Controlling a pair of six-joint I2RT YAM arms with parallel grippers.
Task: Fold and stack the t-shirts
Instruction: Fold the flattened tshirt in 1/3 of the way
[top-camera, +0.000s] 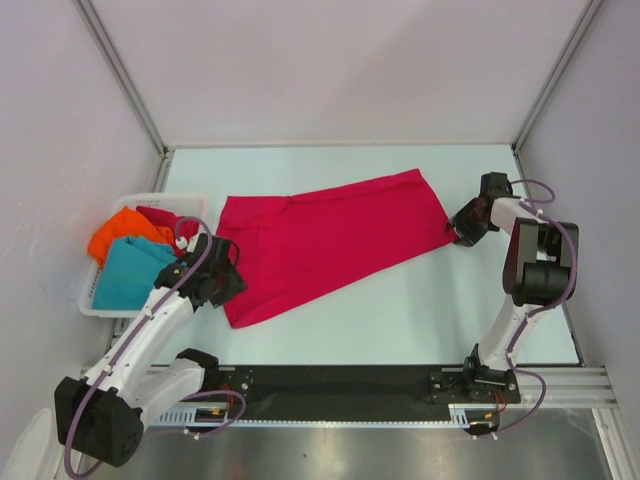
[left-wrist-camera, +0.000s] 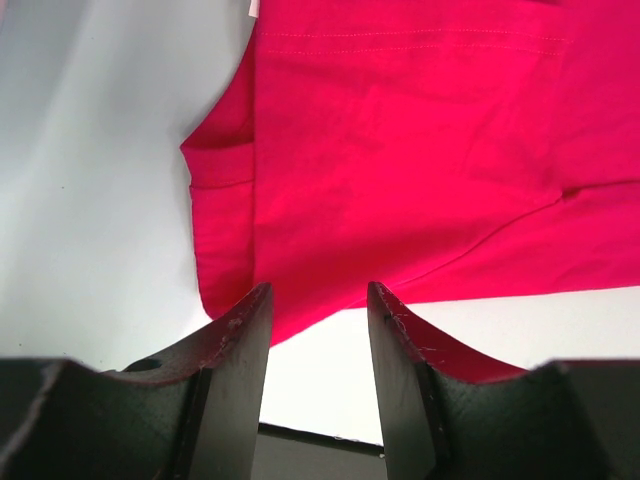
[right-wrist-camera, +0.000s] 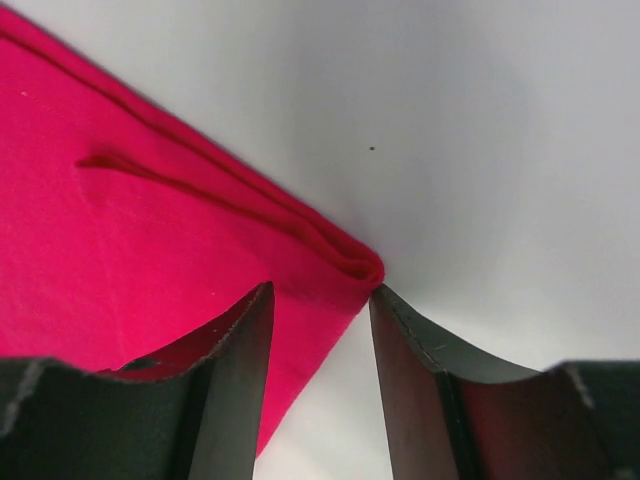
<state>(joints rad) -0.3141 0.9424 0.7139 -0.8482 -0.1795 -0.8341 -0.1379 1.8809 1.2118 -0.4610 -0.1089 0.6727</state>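
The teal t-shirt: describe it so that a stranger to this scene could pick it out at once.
Start at the white basket at the left edge of the table. Crumpled shirts fill it; the teal t-shirt lies at its near end, the only blue-green one, next to an orange shirt and a red shirt.

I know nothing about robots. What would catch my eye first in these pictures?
A big crimson t-shirt lies spread across the middle of the pale table, by far the brightest thing there. The left gripper and right gripper sit at its opposite ends, both with jaws apart. At the table's left edge, a white basket holds an orange t-shirt and a teal t-shirt.
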